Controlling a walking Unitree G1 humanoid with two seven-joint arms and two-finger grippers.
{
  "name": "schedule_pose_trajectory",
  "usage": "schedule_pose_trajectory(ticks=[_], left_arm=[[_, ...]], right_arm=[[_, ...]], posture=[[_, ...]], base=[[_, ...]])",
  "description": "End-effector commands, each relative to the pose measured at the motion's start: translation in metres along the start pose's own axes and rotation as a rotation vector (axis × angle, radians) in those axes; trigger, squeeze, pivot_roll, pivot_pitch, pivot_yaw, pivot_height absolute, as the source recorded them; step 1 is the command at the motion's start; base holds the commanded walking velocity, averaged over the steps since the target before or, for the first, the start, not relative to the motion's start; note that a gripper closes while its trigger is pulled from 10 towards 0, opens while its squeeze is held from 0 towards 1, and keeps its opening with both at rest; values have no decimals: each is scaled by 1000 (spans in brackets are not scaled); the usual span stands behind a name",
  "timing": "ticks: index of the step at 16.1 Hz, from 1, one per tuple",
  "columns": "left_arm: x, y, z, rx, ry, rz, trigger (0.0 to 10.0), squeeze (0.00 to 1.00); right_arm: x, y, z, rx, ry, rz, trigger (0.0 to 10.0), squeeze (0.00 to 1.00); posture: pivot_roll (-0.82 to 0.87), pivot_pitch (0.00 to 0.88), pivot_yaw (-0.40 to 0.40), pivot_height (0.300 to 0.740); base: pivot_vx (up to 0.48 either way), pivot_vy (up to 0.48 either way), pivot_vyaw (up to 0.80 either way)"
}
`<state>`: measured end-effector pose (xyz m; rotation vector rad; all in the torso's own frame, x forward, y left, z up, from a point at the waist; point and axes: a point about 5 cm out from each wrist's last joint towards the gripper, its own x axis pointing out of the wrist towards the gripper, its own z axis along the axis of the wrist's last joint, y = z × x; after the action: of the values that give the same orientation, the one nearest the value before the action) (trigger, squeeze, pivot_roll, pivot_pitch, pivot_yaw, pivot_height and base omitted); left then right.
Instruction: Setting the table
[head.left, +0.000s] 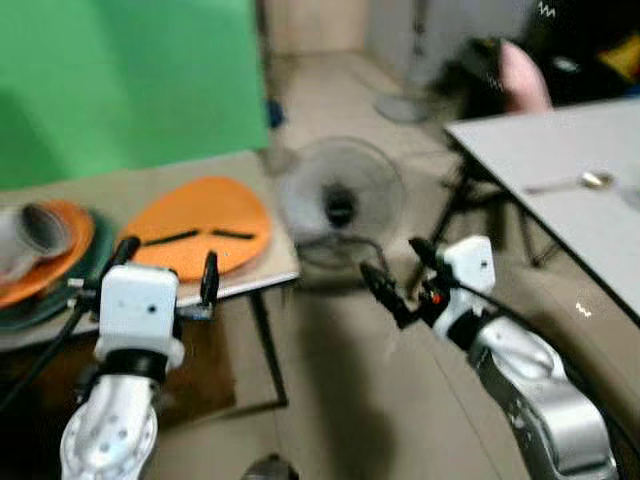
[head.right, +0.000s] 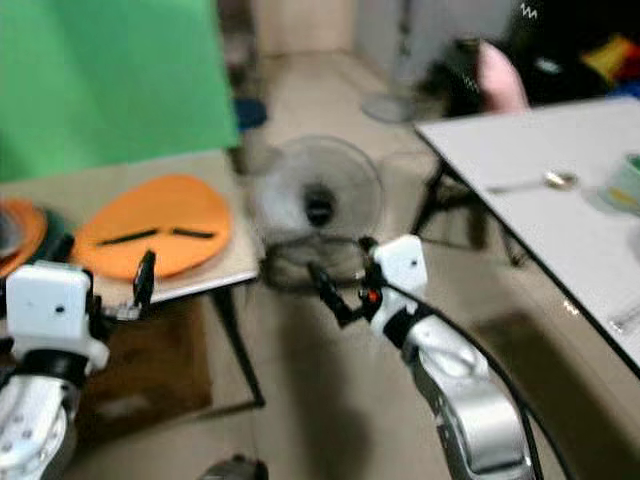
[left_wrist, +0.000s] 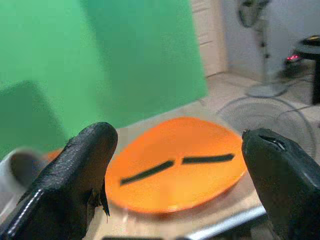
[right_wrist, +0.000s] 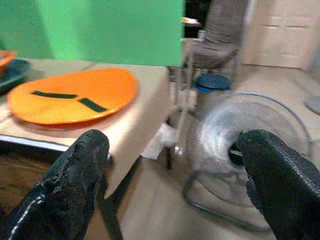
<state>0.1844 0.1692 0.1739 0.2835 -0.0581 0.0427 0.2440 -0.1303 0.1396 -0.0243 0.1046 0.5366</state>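
Silver arms, white wrist blocks, black claws.
The left claw (head.left: 166, 268) and right claw (head.left: 398, 273) each have two long, rough-textured black fingers (left_wrist: 75, 185); black cables run along both arms, with a small red mark by the right wrist.

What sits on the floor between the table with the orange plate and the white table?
A floor fan stands between the table with the orange plate and the white table, clearest in the left eye view.
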Motion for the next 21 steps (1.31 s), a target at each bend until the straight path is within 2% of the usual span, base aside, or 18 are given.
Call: schedule_pose_trajectory(ticks=[1, 6, 8, 10, 13, 21], left_arm=[[-1, -1, 1, 4, 1, -10, 10000, 0], [-1, -1, 0, 10, 2, -25, 10000, 0], [-1, 0, 1, 17, 2, -31, 10000, 0], [0, 2, 1, 23, 1, -44, 10000, 0], [2, 4, 1, 22, -2, -47, 10000, 0], [4, 4, 1, 23, -1, -55, 10000, 0]], right_arm=[[1, -3, 2, 8, -2, -1, 10000, 1000], [5, -4, 2, 3, -6, -1, 10000, 1000], [7, -7, 4, 13, -11, -27, 10000, 1000], [8, -14, 3, 42, 2, -95, 10000, 1000], [10, -16, 5, 43, -2, -96, 10000, 0], [14, -16, 6, 45, 2, -110, 10000, 0]], posture=[[28, 58, 18, 740], [33, 60, 15, 740], [35, 61, 14, 740], [33, 62, 12, 740], [33, 62, 13, 740], [37, 58, 9, 740]], base=[[0, 0, 800], [0, 0, 800], [0, 0, 800], [0, 0, 0], [258, 0, 0], [334, 0, 0]])
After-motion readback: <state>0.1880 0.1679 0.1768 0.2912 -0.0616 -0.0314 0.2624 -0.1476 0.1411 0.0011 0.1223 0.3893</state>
